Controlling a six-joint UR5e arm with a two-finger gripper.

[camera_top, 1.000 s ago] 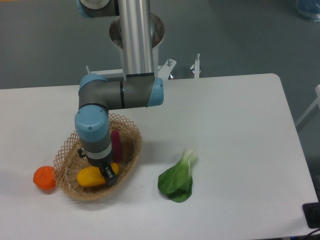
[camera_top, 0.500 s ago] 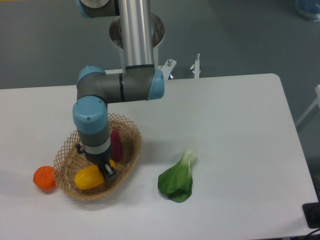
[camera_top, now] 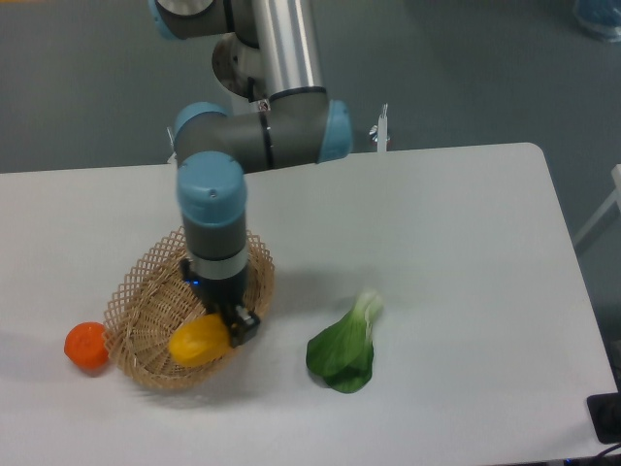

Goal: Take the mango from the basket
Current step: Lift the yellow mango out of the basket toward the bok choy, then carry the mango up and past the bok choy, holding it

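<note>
Gripper [camera_top: 233, 326] jaws are closed on the mango [camera_top: 199, 340], which is held at the basket's [camera_top: 146, 301] 4 o'clock rim. The grab looks done; the mango is already lifted. The arm is pointed straight down from a bent elbow. On the counter [camera_top: 437, 243], an orange fruit [camera_top: 86, 346] is seen at the basket's 8 o'clock.

The basket [camera_top: 146, 311] sits on the surface [camera_top: 437, 243], with the mango [camera_top: 197, 340] over its right part; an orange [camera_top: 85, 346] lies just left, a leafy green [camera_top: 344, 349] well right
</note>
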